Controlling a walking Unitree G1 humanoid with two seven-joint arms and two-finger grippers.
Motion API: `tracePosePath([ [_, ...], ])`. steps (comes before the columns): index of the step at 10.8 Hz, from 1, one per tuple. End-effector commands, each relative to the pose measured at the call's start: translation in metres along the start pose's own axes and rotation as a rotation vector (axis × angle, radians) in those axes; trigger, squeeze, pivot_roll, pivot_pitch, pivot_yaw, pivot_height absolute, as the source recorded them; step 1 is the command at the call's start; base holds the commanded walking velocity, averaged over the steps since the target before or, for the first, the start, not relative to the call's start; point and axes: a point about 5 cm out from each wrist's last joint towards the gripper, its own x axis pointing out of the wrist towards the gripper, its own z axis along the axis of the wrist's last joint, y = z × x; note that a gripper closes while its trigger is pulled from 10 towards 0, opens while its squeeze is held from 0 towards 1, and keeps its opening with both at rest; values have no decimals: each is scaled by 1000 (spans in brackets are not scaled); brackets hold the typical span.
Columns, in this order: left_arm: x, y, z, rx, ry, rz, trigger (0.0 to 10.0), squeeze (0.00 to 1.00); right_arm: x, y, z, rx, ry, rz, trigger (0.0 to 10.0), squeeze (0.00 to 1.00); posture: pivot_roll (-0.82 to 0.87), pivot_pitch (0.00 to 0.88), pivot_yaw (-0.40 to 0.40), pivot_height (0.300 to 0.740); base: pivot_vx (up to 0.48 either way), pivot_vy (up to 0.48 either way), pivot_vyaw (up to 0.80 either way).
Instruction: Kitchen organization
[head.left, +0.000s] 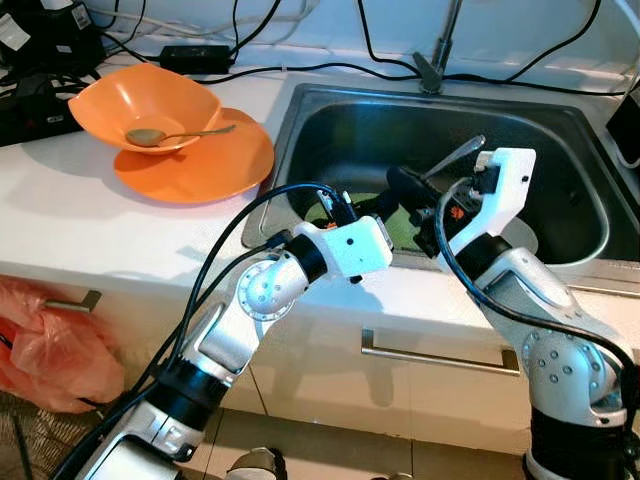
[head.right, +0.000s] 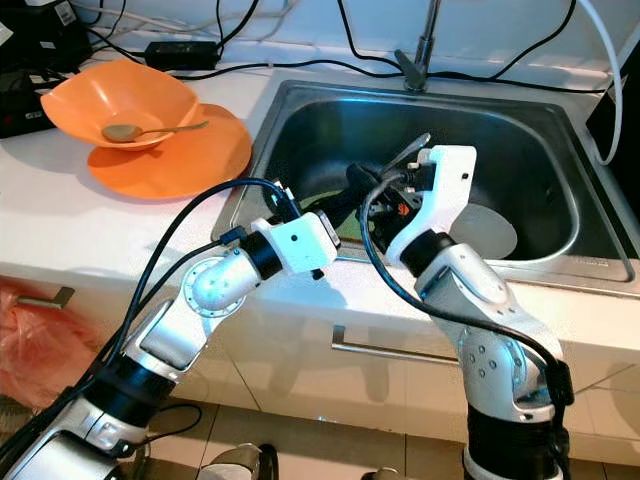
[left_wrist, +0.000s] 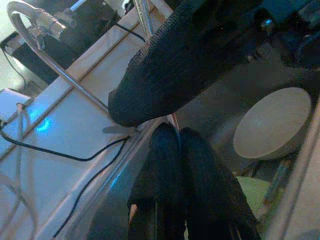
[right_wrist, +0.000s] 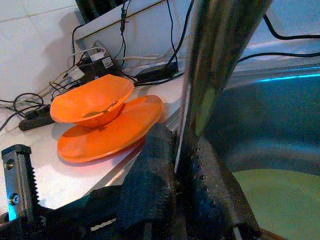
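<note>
Both arms reach into the steel sink (head.left: 281, 135). My right gripper (head.left: 403, 186) is shut on a shiny metal utensil (head.left: 456, 156), whose handle (right_wrist: 220, 60) rises from between the black fingers (right_wrist: 150, 170). Just left of it, by the sink's front wall, my left gripper (head.left: 338, 207) has its fingers (left_wrist: 167, 150) pressed together; it holds the lower end of the same utensil. A green flat item (head.left: 405, 230) and a white bowl (left_wrist: 275, 122) lie in the sink bottom. On the counter to the left, an orange bowl (head.left: 150, 98) with a spoon (head.left: 185, 132) rests on an orange plate (head.left: 210, 168).
The faucet (head.left: 437, 55) stands at the sink's back rim. Black cables and a power strip (head.left: 40, 70) crowd the back left of the counter. A red plastic bag (head.left: 45, 345) hangs low on the left. A drawer handle (head.left: 435, 356) runs under the counter edge.
</note>
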Motion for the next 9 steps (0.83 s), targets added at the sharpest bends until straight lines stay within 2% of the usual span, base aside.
tracePosePath([
  [1,-2,20,-7,40,33,100,10000,0,-7,-25,0,-33,9,-160,0,0,58,74,-17,740,0,0,0],
  [4,0,20,-16,73,62,118,10000,0,-7,-32,-1,-32,15,-215,0,0,48,59,-27,740,0,0,0],
  [5,1,20,-20,60,68,129,10000,588,-6,-34,0,-35,16,-223,0,0,45,58,-31,740,0,0,0],
  [6,1,20,-21,53,69,135,10000,1000,-6,-34,0,-40,16,-226,0,0,44,59,-38,740,0,0,0],
  [9,0,18,-21,35,54,138,10000,1000,-6,-37,0,-50,16,-243,0,0,49,64,-41,740,0,0,0],
])
